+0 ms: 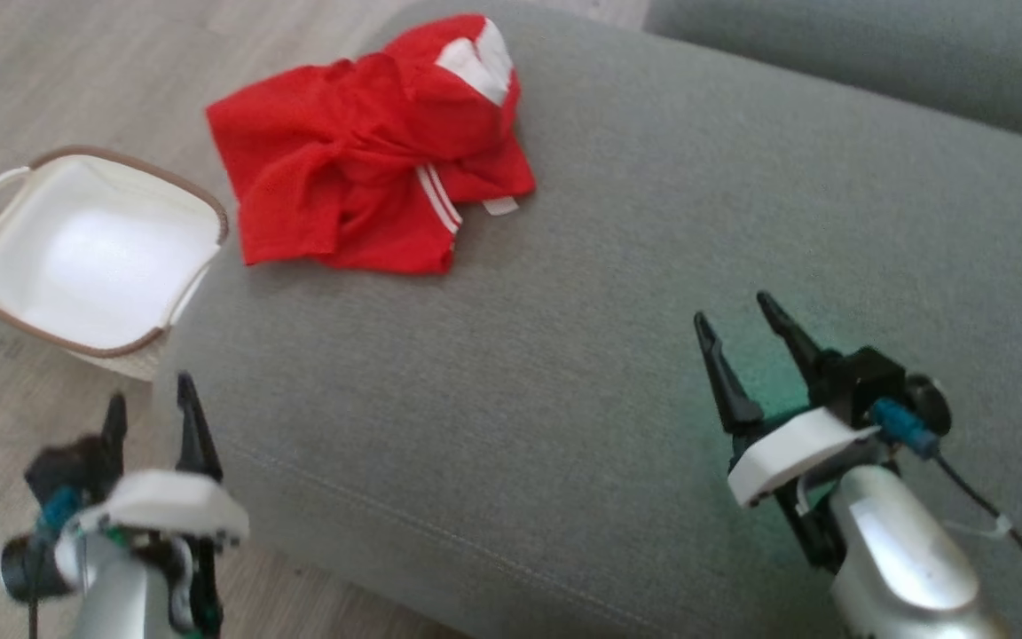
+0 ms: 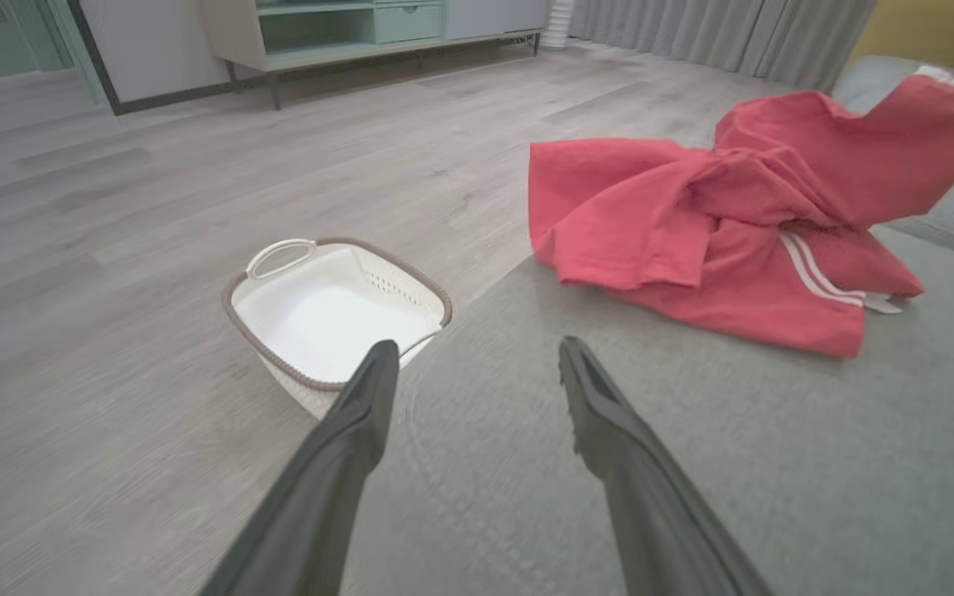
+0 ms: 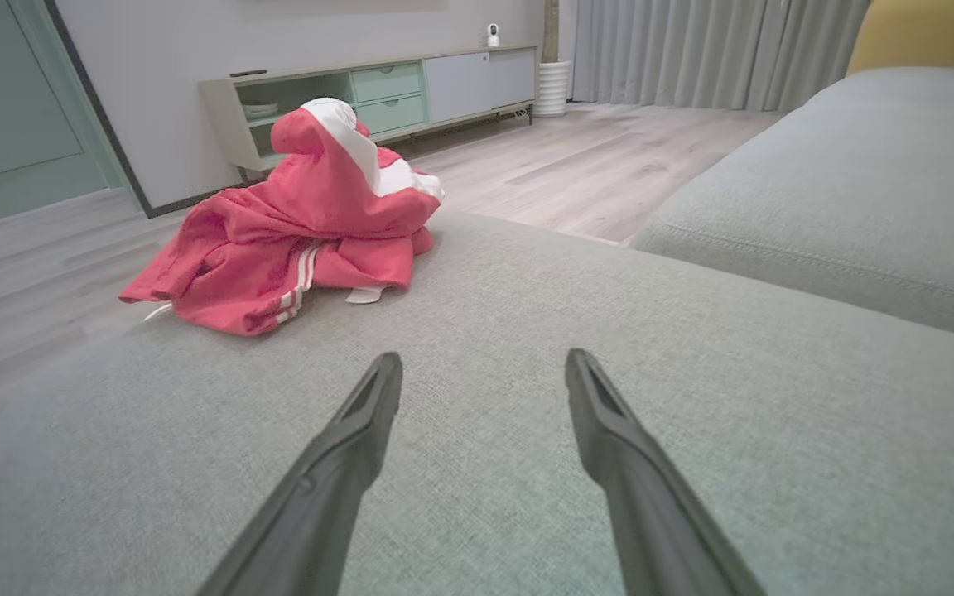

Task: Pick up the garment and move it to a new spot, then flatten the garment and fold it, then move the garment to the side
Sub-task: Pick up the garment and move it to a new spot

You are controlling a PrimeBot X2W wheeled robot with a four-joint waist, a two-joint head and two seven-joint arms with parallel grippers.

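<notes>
Red garment crumpled, white stripes, on sofa; left hand, right hand wide.

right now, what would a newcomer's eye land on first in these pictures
The crumpled red garment with white stripes stands out, lying near the far left edge of the grey sofa cushion. Next comes the white basket on the wooden floor, left of the cushion. The left gripper and right gripper are open nearer the camera, well short of the garment.
</notes>
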